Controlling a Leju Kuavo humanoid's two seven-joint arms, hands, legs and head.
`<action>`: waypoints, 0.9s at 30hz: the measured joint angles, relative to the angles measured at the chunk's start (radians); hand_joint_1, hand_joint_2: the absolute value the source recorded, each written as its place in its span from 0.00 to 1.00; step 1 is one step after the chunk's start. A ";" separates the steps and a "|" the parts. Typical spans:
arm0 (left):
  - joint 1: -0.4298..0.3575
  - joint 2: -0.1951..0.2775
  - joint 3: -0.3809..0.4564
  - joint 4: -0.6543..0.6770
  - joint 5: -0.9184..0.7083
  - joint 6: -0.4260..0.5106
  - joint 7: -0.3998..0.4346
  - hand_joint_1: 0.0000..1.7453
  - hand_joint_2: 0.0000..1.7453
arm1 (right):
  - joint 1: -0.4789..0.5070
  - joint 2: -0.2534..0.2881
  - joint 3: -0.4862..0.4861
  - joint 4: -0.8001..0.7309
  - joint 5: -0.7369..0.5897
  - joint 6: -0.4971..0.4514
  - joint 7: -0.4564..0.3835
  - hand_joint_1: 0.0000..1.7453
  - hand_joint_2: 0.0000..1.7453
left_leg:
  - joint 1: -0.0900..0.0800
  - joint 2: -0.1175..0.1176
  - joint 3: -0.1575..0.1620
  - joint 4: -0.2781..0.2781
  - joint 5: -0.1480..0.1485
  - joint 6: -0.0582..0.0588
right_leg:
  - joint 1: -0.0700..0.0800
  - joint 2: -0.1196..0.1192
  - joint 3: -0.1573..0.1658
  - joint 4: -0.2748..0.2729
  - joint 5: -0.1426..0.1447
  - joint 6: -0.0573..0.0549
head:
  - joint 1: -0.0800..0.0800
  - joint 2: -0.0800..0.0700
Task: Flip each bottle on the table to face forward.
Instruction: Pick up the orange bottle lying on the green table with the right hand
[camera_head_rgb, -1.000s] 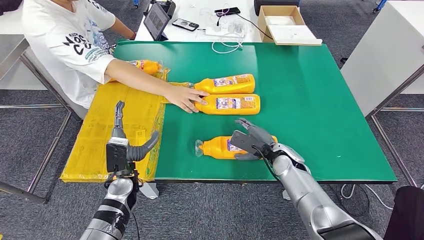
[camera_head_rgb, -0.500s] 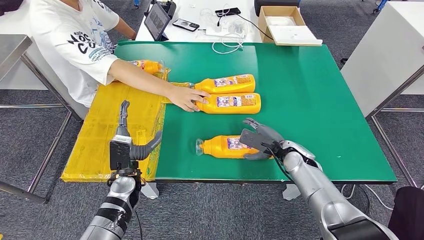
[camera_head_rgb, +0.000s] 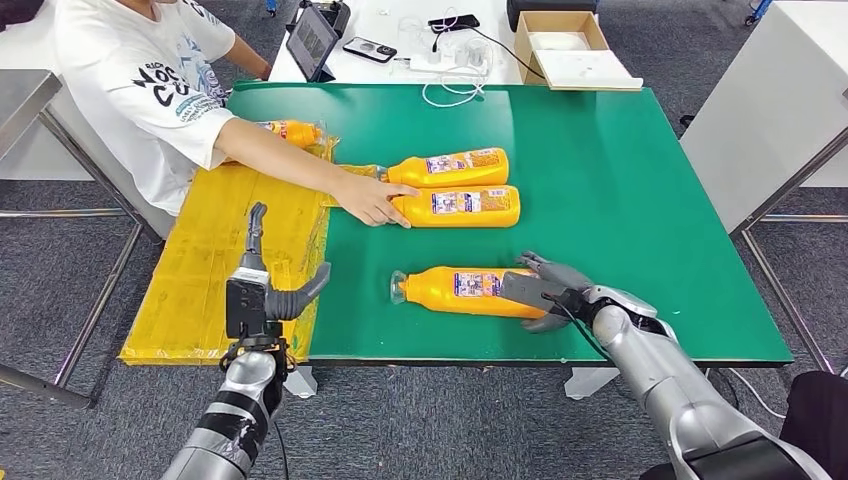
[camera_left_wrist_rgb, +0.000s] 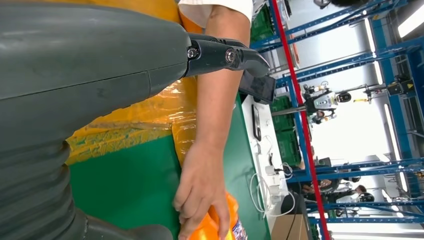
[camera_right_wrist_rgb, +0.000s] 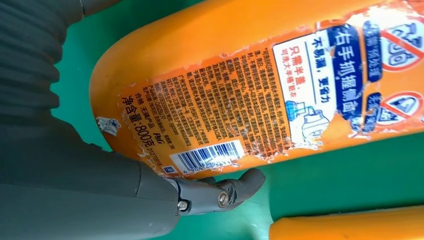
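Three orange bottles lie on the green table (camera_head_rgb: 620, 160). The near bottle (camera_head_rgb: 465, 291) sits close to the front edge, cap toward the yellow mat (camera_head_rgb: 215, 275). Since a second ago it hasn't rolled: the same label faces up, less covered by the hand now, and the right wrist view shows barcode and fine print, so I'd judge that's the back label. The right hand (camera_head_rgb: 545, 290) has dropped lower against the bottle's base end, a finger beside the barcode. Whether it actually grips or just pushes, I can't tell. The left hand (camera_head_rgb: 262, 290) is raised over the mat, fingers spread, holding nothing. A person's hand (camera_head_rgb: 372, 198) rests on the neck of one of the two far bottles (camera_head_rgb: 455, 186). Flip is mid-way at best; the front label isn't up yet.
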 joint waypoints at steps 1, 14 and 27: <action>-0.002 -0.001 0.000 0.004 0.000 -0.002 0.000 0.00 1.00 | -0.001 -0.001 0.006 0.001 0.000 -0.001 0.004 0.00 1.00 | 0.000 0.000 0.000 0.000 0.000 0.000 | 0.000 0.000 0.000 0.000 0.000 0.000 | 0.000 0.000; -0.016 -0.014 0.000 0.045 0.000 0.011 0.000 0.00 1.00 | 0.025 0.062 0.044 0.031 -0.014 -0.216 0.010 0.63 1.00 | 0.000 0.002 0.001 0.000 0.000 0.000 | 0.000 0.001 0.000 0.000 0.000 0.000 | 0.000 0.000; -0.016 -0.014 0.001 0.060 -0.002 -0.001 0.000 0.00 1.00 | 0.108 0.114 0.042 -0.020 -0.024 -0.320 -0.119 0.91 1.00 | 0.001 0.001 0.000 0.000 0.000 0.000 | 0.000 0.001 0.000 0.000 0.000 0.000 | 0.000 0.000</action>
